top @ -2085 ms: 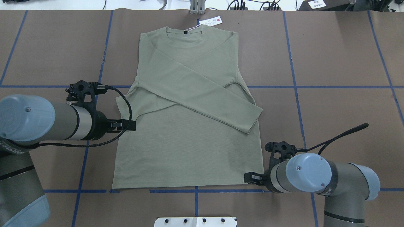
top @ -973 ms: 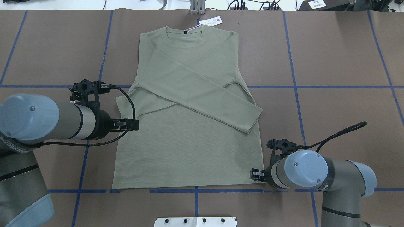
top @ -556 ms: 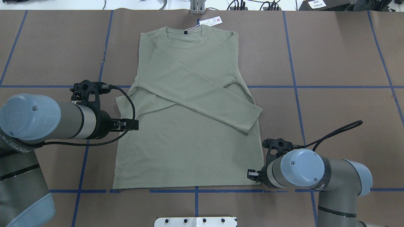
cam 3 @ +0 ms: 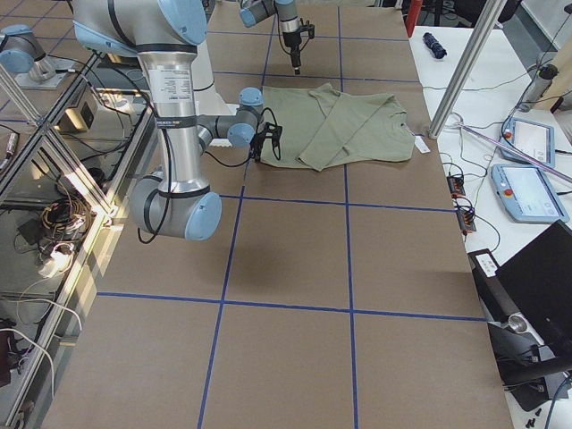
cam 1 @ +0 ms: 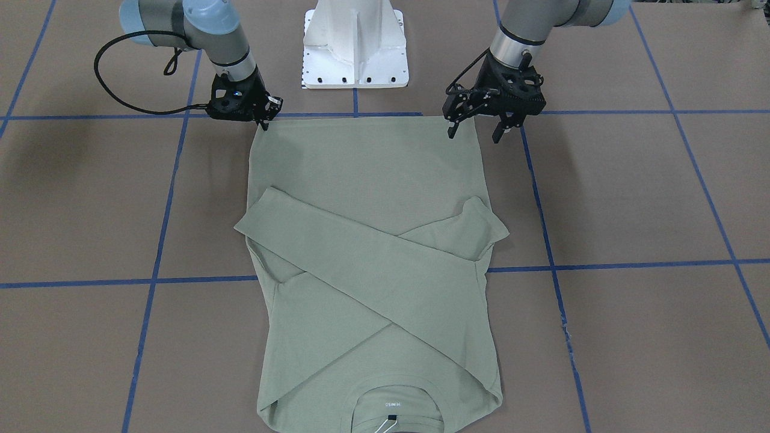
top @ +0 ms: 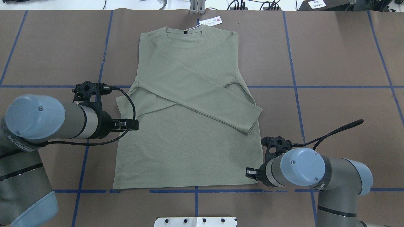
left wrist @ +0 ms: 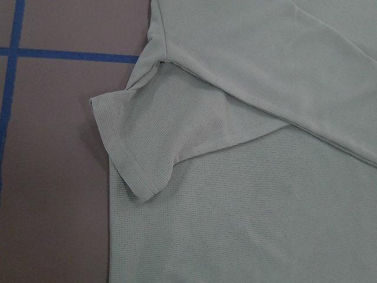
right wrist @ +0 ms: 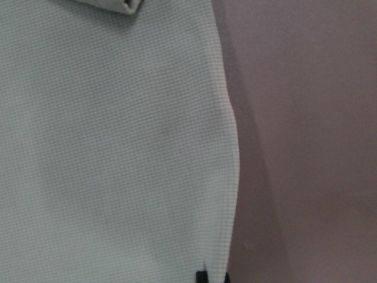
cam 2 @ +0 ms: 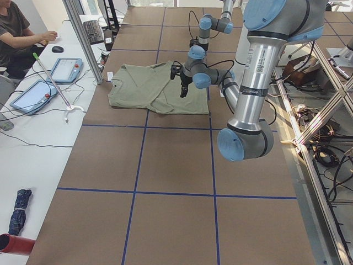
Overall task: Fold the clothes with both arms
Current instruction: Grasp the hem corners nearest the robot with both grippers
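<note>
Both sleeves [top: 202, 94] are lying crossed over the chest of the sage-green shirt [top: 189, 151]. The shirt is resting flat on the brown table [top: 341, 56], with its collar [top: 184, 33] pointing away from the robot.

The front-facing view is giving what the overhead one is not. In it the left gripper [cam 1: 474, 137] is hanging with its fingers spread wide at the shirt's side edge; whether the tips are touching cloth I cannot tell. Overhead, that gripper is appearing only as a black block just below a folded cuff [left wrist: 138, 171]. The left wrist camera is showing that cuff, but none of its own fingers.

The right gripper [cam 1: 263, 122] is sitting at the hem corner, its fingers drawn together on the fabric. Its wrist camera is catching dark tips at the bottom of the frame, right on the cloth's edge. Overhead, the right arm [top: 300, 171] is covering that corner.

The white hang tag [top: 210, 21] is lying beyond the collar. The front-facing frame is cutting it off, leaving only its string. Both side views are rendering the grippers too small to judge.
</note>
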Controlling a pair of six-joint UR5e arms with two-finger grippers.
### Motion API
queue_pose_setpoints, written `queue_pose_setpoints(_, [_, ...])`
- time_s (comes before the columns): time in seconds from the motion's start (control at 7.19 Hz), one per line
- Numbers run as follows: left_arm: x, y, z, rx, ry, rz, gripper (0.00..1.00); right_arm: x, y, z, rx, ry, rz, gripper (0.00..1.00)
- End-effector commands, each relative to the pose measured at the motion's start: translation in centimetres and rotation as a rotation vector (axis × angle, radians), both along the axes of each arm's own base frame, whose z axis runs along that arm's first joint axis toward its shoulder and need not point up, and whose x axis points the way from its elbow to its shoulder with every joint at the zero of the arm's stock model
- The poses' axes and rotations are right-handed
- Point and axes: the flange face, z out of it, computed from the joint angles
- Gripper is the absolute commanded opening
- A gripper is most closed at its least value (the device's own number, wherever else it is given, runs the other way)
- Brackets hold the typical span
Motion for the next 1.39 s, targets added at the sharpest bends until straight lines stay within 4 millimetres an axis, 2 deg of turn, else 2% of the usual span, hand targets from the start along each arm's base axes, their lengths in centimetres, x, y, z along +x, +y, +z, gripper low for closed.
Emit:
queue_pose_setpoints(0.0, [0.9, 0.5, 2.3, -0.091, 0.011, -0.040, 1.00, 1.3, -0.6, -1.7, 0.008, -0.037, 0.022, 0.00])
queue_pose_setpoints(0.14, [3.6, 4.2, 2.9, -0.163, 0.024, -0.021, 1.00, 2.2, -0.8, -3.0, 0.016, -0.064, 0.032, 0.00])
queue_pose_setpoints(0.42, [6.7, 10.2, 6.1, -0.262, -0.025, -0.038, 1.00, 2.5, -0.8, -3.5, 0.019, -0.075, 0.036, 0.00])
queue_pose_setpoints(0.56, [7.5, 11.9, 6.4, -0.284, -0.037, -0.037, 1.00, 2.5, -0.9, -3.5, 0.019, -0.073, 0.037, 0.00])
queue_pose_setpoints(0.7, [7.7, 13.1, 7.7, -0.300, -0.063, -0.027, 1.00, 2.6, -1.0, -3.5, 0.019, -0.075, 0.040, 0.00])
queue_pose_setpoints(0.83, [8.2, 13.8, 8.1, -0.305, -0.072, -0.016, 1.00, 2.6, -1.0, -3.5, 0.019, -0.075, 0.040, 0.00])
queue_pose_setpoints(1.25, [8.5, 13.7, 9.0, -0.309, -0.091, -0.016, 0.94, 2.8, -1.4, -3.5, 0.018, -0.075, 0.047, 0.00])
